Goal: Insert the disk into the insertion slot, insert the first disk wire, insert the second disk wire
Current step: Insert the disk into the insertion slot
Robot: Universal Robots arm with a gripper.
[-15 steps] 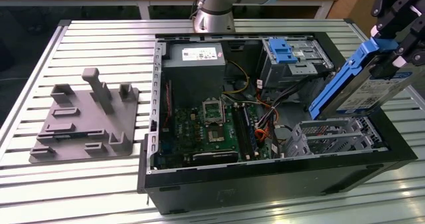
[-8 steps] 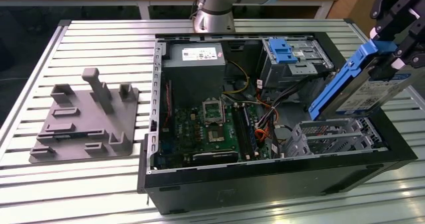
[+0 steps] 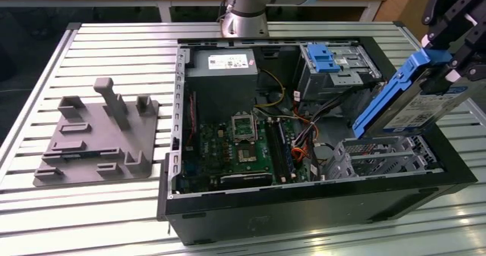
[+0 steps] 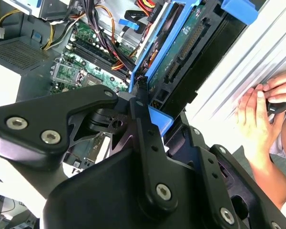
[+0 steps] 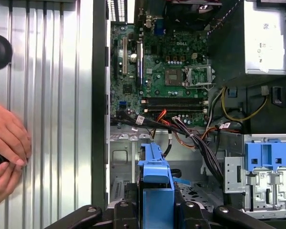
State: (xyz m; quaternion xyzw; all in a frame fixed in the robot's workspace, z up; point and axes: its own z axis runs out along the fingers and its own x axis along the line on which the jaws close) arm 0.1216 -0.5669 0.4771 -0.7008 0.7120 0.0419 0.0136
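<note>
The gripper (image 3: pixel 447 68) is closed tight on the blue handle end of the disk (image 3: pixel 410 108). It holds the disk tilted in the air, lower end close over the mouth of the insertion slot (image 3: pixel 383 153), not inside it. A person's 2 hands (image 5: pixel 9 138) rest on the slatted table (image 5: pixel 52 95) beside the computer case (image 3: pixel 304 210).

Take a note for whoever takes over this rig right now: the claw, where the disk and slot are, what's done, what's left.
The claw is shut on the disk, gripping its blue frame.
The disk hangs tilted above the insertion slot, in the case on the exterior view's right, and is not in it.
Done: the disk pick-up. Left: the disk insertion and both wires.
A person's hands rest on the table beside the case.
</note>
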